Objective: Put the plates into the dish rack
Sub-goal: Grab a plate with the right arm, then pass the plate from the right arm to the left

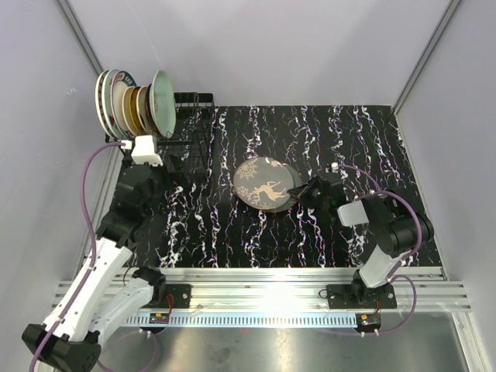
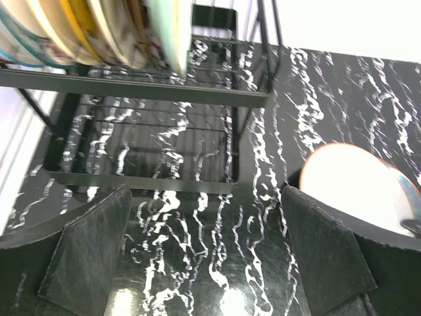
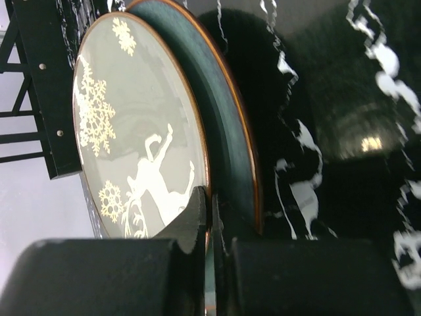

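The black, white-veined table (image 1: 232, 240) carries the dish rack (image 1: 190, 118) at its far left corner and, near the middle, 1 dark plate (image 1: 294, 177) with the deer plate (image 1: 262, 186) overlapping it.

Plates (image 1: 128, 101) stand in dish rack (image 1: 192, 116); deer plate (image 1: 262, 186) overlies teal plate (image 3: 227, 99).

The white-and-black arms (image 1: 101, 267) carry purple cables (image 1: 82, 203); the left tool (image 2: 204, 263) has dark textured fingers (image 2: 92, 257).

Left arm (image 1: 116, 225) reaches forward along the left side, left gripper (image 2: 207, 230) with jaws wide apart. Right arm (image 1: 387, 232) bends leftward, right gripper (image 3: 210, 214) pinched on a plate (image 3: 131, 131) rim
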Controlling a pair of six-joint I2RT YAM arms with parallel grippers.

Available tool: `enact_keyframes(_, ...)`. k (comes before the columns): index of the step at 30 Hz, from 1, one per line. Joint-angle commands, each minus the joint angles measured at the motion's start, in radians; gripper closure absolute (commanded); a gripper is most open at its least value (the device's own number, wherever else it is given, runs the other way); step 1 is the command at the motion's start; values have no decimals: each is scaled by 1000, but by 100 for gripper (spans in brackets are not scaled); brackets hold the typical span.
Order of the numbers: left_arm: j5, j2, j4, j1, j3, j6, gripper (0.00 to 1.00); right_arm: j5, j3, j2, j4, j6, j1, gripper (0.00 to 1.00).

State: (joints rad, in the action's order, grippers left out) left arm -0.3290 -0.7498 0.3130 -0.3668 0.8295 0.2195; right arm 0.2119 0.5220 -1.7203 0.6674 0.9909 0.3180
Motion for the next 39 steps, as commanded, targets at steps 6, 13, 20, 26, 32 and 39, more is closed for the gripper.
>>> enact_keyframes(6, 324, -127, -52, -6, 40, 102, 1, 49, -82, 132, -77, 48, 1, 100)
enact_keyframes(13, 542, -298, -57, -6, 54, 207, 1, 78, -91, 235, -186, 94, 1, 100)
enact_keyframes(20, 699, -442, -114, -15, 31, 297, 5, 122, -115, 269, -203, 144, 3, 100)
enact_keyframes(26, 731, -552, -120, -38, 22, 353, 7, 150, -158, 265, -125, 207, 3, 100)
enact_keyframes(32, 711, -592, -181, -63, -26, 460, 8, 159, -174, 252, -68, 253, 1, 100)
enact_keyframes(39, 694, -674, -373, -104, -130, 630, 11, 190, -206, 246, -20, 290, 1, 100)
